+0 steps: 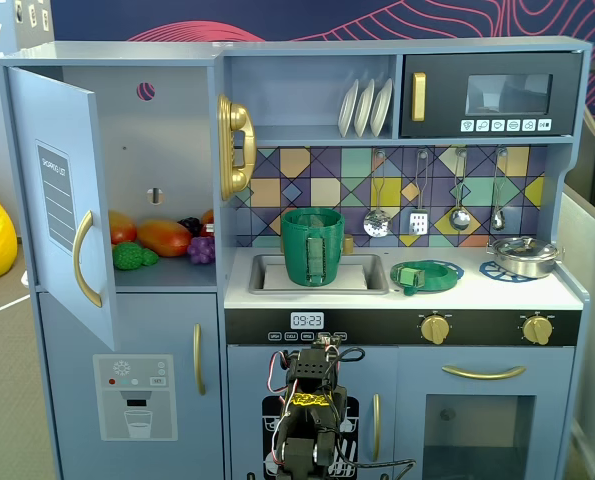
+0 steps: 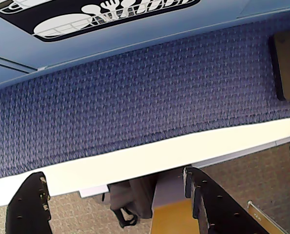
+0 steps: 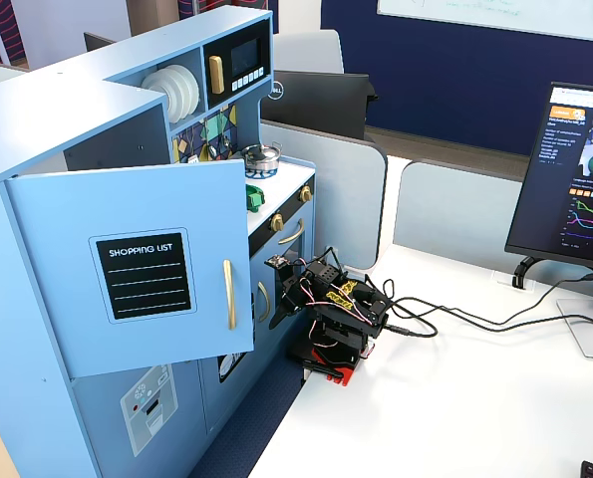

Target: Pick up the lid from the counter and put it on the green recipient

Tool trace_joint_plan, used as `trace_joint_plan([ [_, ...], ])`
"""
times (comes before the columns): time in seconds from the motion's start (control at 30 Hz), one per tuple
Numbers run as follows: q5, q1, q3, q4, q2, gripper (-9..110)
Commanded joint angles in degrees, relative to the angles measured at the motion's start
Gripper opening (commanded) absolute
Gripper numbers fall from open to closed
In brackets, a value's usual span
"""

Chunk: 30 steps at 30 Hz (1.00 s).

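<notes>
A: Wrist view, item one: your claw (image 2: 118, 204), fingers spread wide, gripping nothing, blue carpet beyond.

B: Fixed view, items two and three?

A: Lid (image 1: 427, 275) on the surface (image 1: 497, 292), above and right of your claw; green recipient (image 1: 312, 246) in the sink, directly above.

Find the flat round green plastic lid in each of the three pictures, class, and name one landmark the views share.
A fixed view: the flat round green plastic lid lies on the white counter, right of the sink.
Another fixed view: a green sliver on the counter, mostly hidden by the open door.
Wrist view: not in it.
Shared landmark: the steel pan, in both fixed views.
</notes>
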Motion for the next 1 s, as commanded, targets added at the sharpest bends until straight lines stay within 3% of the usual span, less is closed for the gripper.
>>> trace_joint_plan([
  [0.0, 0.53, -3.25, -0.26, 10.37, -0.53, 0],
  [0.43, 0.00, -3.25, -0.35, 9.14, -0.62, 0],
  [0.57, 0.44, 0.09, -1.76, -9.67, -0.70, 0],
  [0.77, -8.26, 10.90, -12.83, -39.29, -5.71, 0],
  [0.97, -8.26, 17.31, -28.48, -47.29, -11.60, 5],
])
